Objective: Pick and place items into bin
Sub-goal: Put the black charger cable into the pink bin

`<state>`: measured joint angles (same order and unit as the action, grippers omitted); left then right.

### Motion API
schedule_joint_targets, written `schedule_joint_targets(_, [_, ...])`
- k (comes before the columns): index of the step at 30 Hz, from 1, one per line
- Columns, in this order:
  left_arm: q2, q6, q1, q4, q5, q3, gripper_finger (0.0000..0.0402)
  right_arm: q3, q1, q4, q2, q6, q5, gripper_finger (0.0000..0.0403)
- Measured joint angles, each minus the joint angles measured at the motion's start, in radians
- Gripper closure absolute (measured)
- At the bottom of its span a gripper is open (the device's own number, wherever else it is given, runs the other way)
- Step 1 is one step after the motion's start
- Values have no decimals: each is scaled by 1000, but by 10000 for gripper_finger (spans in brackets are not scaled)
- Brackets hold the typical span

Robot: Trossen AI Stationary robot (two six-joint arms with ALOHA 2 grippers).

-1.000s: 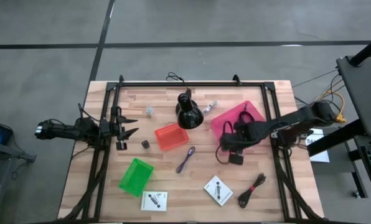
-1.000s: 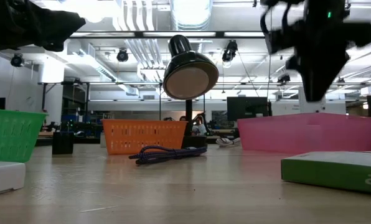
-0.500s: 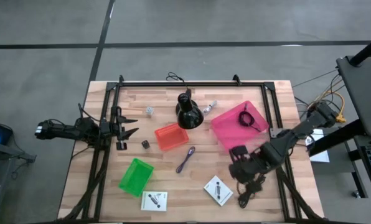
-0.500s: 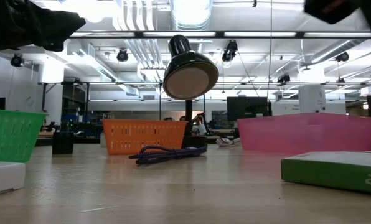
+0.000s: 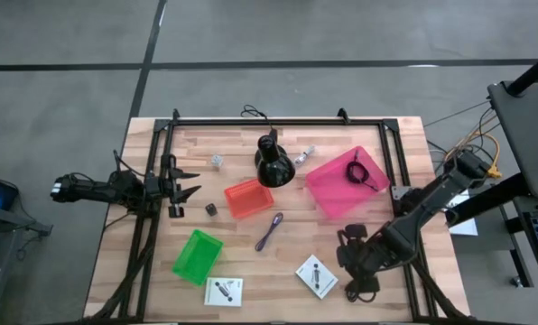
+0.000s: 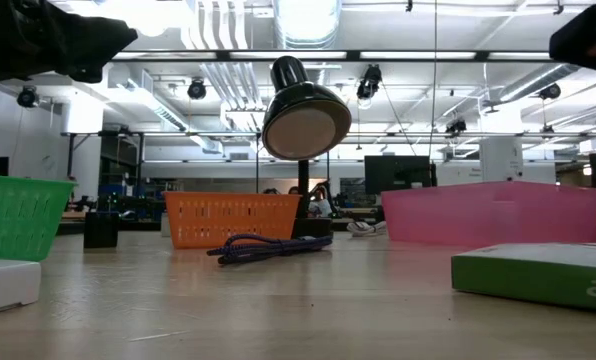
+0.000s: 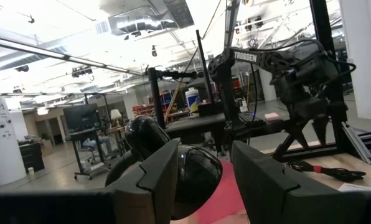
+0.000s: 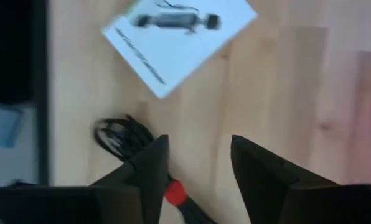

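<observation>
I have the right gripper [image 5: 352,255] over the near right table corner, fingers spread and empty, lined up above the coiled black cable [image 8: 119,138] because I judge it the next pick. The left gripper [image 5: 184,183] waits parted at the left edge, holding nothing. I count three bins: pink bin [image 5: 350,183] already holding one cable, orange bin [image 5: 248,198], green bin [image 5: 197,255]; two white cards [image 5: 316,275]; one purple cord [image 5: 270,232].
</observation>
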<state>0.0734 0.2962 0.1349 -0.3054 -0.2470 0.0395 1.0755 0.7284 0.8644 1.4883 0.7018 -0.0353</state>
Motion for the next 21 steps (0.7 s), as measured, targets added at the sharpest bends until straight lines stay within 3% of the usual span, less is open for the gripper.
schedule_joint_targets(7, [0,0,0,0,0,0,265,-5,12,-34,0,-2,21,212])
schedule_joint_targets(21, [0,-1,0,0,0,-1,265,-86,142,-186,1,-3,95,211])
